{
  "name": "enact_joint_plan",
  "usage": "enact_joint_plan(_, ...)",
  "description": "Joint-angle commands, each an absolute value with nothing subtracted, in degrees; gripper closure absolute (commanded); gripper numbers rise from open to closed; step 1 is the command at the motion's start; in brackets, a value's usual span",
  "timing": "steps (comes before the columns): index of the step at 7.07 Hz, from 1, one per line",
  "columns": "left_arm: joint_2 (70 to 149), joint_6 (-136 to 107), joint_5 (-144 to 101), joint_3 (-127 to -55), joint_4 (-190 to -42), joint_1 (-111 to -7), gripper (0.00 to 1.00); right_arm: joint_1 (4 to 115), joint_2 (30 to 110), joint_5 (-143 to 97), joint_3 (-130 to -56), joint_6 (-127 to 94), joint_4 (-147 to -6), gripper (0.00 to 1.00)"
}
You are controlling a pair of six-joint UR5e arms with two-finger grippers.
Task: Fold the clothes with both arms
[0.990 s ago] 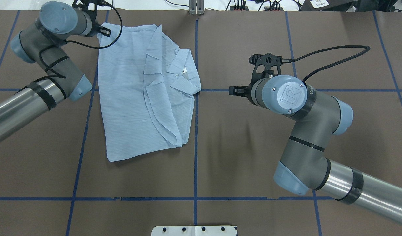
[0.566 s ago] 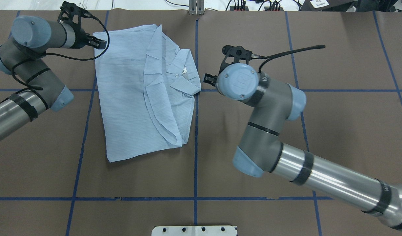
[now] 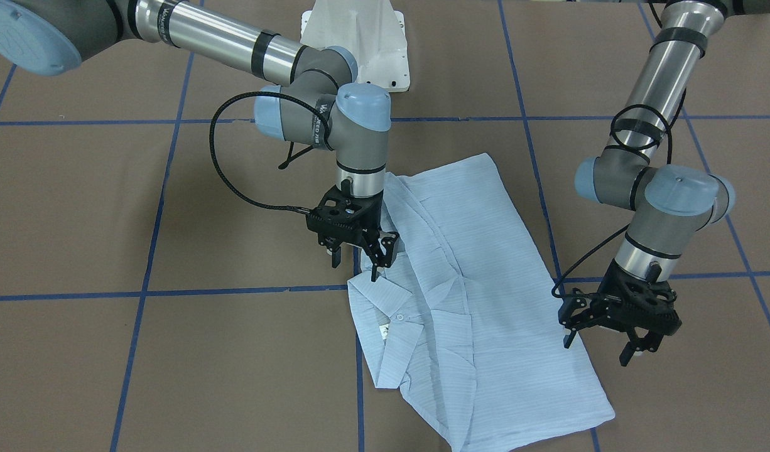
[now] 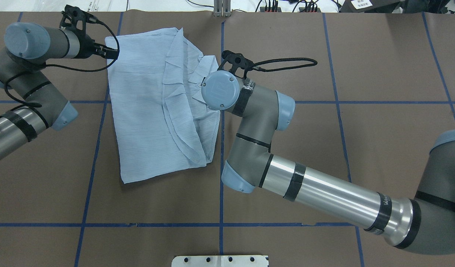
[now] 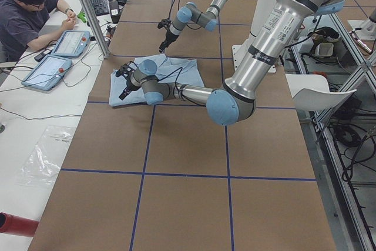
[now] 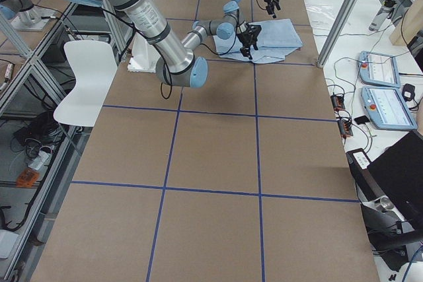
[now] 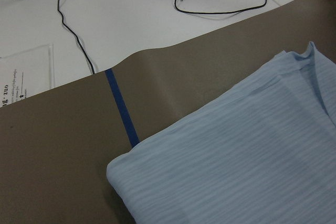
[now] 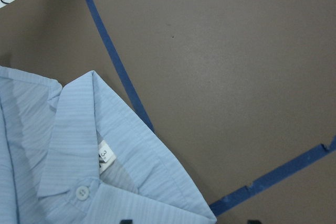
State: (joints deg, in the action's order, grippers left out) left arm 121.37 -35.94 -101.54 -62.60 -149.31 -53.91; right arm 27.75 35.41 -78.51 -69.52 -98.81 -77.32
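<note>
My base: the white pedestal (image 3: 360,44) is sitting at my edge of the brown table (image 4: 324,155), which is crossed by blue tape lines (image 4: 221,196).

Shirt: the pale-blue striped shirt (image 4: 146,118) is lying flat and folded on my left half of the table, its right edge running along the centre tape line and its collar (image 8: 100,129) pointing to my right.

Right gripper: I am holding my right gripper (image 3: 360,260) pointing down over the collar's edge, just beside the spot where two tape lines cross. Its fingers are standing apart and gripping nothing. Whether a fingertip is touching the cloth, I cannot tell.

Collar detail: my right wrist camera is showing a white button (image 8: 80,192) and a small neck label (image 8: 103,156).

Left gripper: I am hovering my left gripper (image 3: 601,345) at the shirt's far left corner, fingers spread wide and empty, one tip over the cloth's edge.

Beyond the table: a person (image 5: 26,19) is sitting at a white bench beside two tablets (image 5: 70,42).
</note>
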Motion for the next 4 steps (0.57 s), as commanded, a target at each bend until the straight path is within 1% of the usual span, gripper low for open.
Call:
enact_joint_plan(1, 121.12, -36.04, -101.51, -62.75, -149.33, -53.79, 0.0, 27.16, 34.1, -76.21, -62.62, -99.75, -70.1, 0.3)
enact_joint_plan(4, 121.03, -36.12, -101.6, -62.75, -149.33, -53.79, 0.0, 26.46, 34.1, -76.11, -62.14, -100.19, -70.14, 0.3)
